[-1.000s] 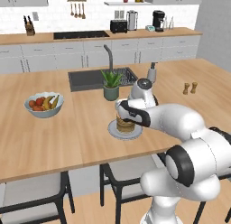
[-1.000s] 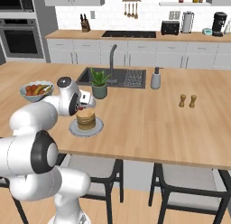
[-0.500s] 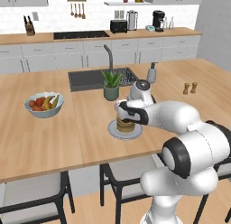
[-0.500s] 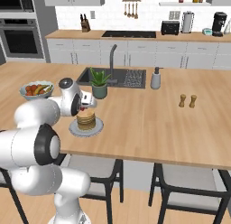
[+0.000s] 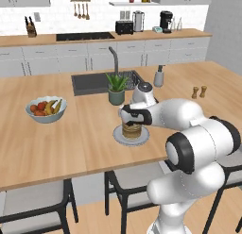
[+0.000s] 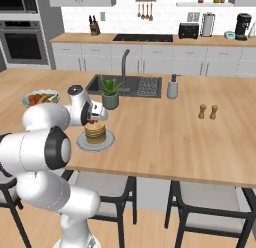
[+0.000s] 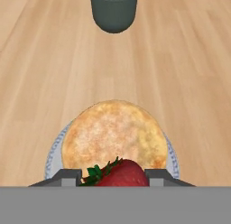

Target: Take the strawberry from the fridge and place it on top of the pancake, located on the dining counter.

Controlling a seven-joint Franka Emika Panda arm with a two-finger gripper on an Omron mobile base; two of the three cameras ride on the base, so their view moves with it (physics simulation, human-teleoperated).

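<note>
strawberry [image 7: 121, 174]: held between the two dark fingertips of the gripper [image 7: 113, 177], jaws narrowed onto the berry, green leaves seen at its near-left side. it is carried just above the near edge of the pancake [image 7: 113, 136], not yet resting on it as far as can be told. handling, as judged: light, soft and easily bruised, skin a little slippery; best taken across the widest part of the body with gentle pressure, not by the leaves. pancake: round golden stack on a small grey plate [image 7: 53, 151], set on the light-wood dining counter [image 7: 45, 74]. beyond the plate: a dark pot [image 7: 113, 11], seen from the base as a potted green plant [image 5: 116, 88], beside the inset sink [image 5: 92, 82]. well apart: fruit bowl [image 5: 46, 108], two shakers [image 5: 198, 91].
</note>
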